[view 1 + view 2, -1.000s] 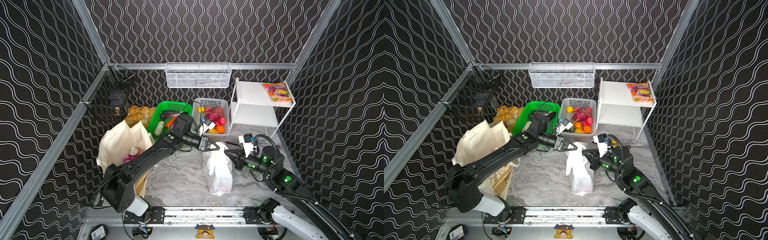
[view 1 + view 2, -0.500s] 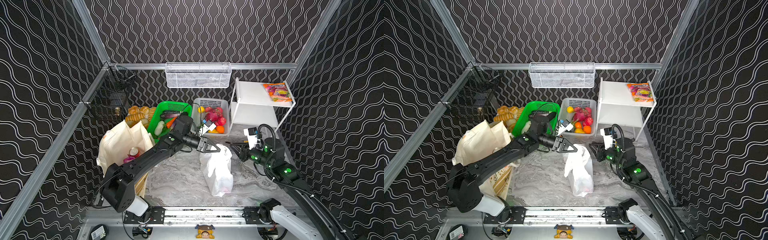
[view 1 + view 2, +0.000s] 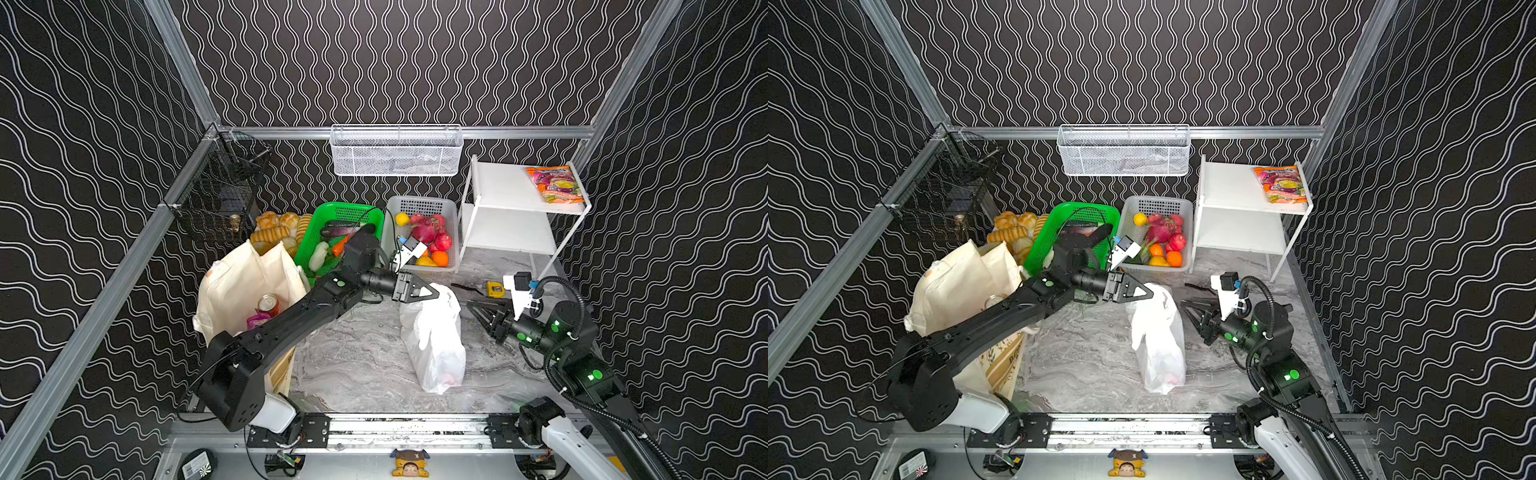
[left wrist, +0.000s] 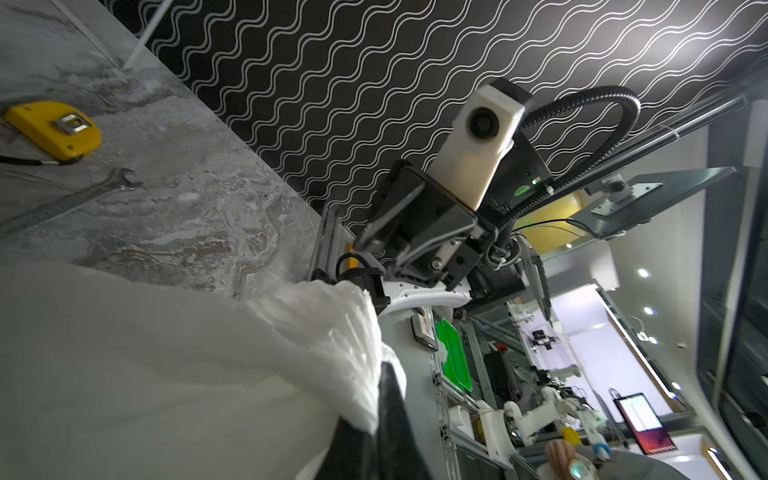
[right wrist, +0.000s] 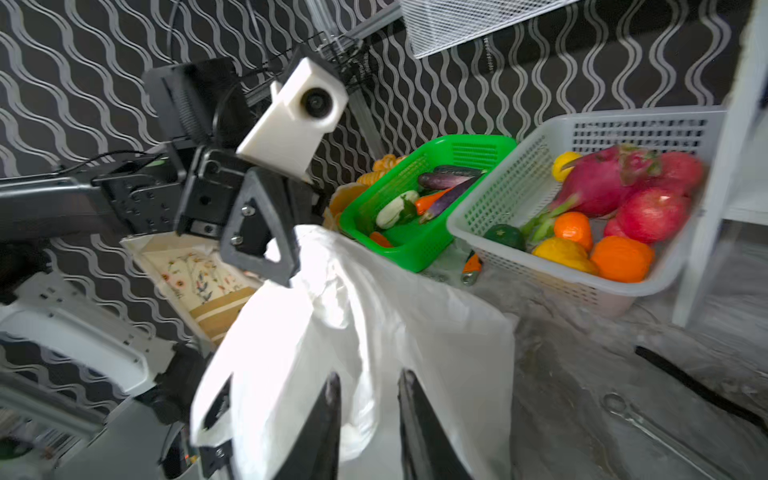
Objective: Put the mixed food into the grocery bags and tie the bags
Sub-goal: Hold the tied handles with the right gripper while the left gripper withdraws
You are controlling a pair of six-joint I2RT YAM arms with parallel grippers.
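Tote (image 3: 245,286), cream fabric, stands open well behind the left jaws, alongside that arm's forearm. Red can (image 3: 268,305) and purple packet (image 3: 258,321) lie inside it. Green basket (image 3: 357,216) of vegetables sits beyond the left wrist. White basket (image 3: 419,205) of fruit is just past the far side of those jaws.

Left jaws: clenched on the top edge of the white plastic bag (image 3: 434,332). Left wrist view shows crinkled film pinched between the two dark fingers (image 4: 392,415). Bag hangs from the jaws down to the counter (image 3: 357,361), base resting on the marbled surface. Pink shape visible through the film low in the bag; cannot tell what it is.

Right jaws: parted, nothing between them. They point at the bag's right flank, near it but apart from it in both top views. Right wrist view: bag directly ahead of the two fingers (image 5: 424,440), clear gap between them.

Yellow tape measure (image 3: 494,289) and wrench (image 4: 75,199) lie on the counter beside the right jaws, on their far side. White shelf rack (image 3: 519,187) stands farther beyond, with an orange packet (image 3: 555,183) on its top tier.
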